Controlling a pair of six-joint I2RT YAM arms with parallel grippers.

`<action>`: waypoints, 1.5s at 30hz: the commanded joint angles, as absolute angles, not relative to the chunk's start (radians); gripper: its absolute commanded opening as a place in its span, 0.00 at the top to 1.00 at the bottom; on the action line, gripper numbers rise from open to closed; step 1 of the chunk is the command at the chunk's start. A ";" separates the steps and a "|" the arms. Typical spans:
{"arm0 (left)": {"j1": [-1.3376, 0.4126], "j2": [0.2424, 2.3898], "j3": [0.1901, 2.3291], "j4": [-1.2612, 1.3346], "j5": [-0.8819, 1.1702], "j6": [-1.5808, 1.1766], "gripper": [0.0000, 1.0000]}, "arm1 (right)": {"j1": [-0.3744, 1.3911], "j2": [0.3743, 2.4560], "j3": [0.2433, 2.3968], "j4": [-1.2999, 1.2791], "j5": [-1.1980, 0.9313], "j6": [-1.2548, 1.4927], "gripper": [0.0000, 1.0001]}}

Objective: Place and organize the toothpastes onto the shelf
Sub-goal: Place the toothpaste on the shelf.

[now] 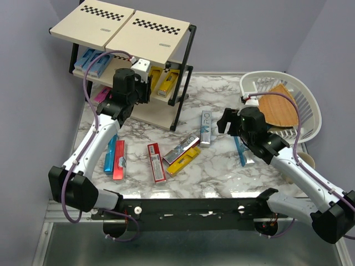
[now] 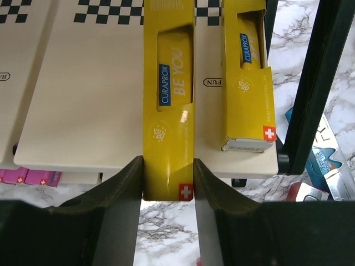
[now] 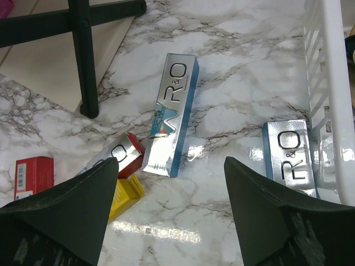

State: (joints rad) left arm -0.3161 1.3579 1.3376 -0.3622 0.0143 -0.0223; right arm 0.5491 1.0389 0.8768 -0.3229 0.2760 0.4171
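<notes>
Shelving a yellow toothpaste box [image 2: 168, 111], laid lengthwise along the middle board of the shelf [image 2: 83, 111] at the far left, just left of a second yellow box [image 2: 244, 83] and apart from it. Pinched at its near end by the left gripper [image 2: 168, 166], partly open around it. Likely next: push in level with the neighbour, keep parallel, then release. Further right, with the right gripper [image 3: 171, 163] wide open and empty above a silver box [image 3: 172, 111] on the marble table [image 3: 233, 50]; other toothpastes [image 1: 156, 162] loose there, not yet shelved.

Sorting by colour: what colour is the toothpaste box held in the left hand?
Yellow: the long yellow cardboard toothpaste box shows best in the left wrist view.
</notes>
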 commanded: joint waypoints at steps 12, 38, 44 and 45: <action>-0.311 1.309 1.161 -0.065 0.015 -0.052 0.25 | 0.543 1.009 0.842 -0.305 0.290 0.408 0.15; -0.310 1.302 0.985 0.239 0.110 -0.026 0.53 | 0.543 1.008 0.825 -0.299 0.273 0.405 0.15; -0.305 1.333 1.003 0.249 0.117 -0.014 0.57 | 0.543 1.012 0.828 -0.299 0.268 0.405 0.15; -0.304 1.338 1.006 0.249 0.115 -0.014 0.57 | 0.543 1.012 0.828 -0.299 0.268 0.405 0.15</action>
State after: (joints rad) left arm -0.3134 1.3113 0.9836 0.2195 0.0883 -0.0338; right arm 0.5476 1.0206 0.8383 -0.3153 0.2745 0.4171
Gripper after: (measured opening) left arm 0.446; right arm 0.852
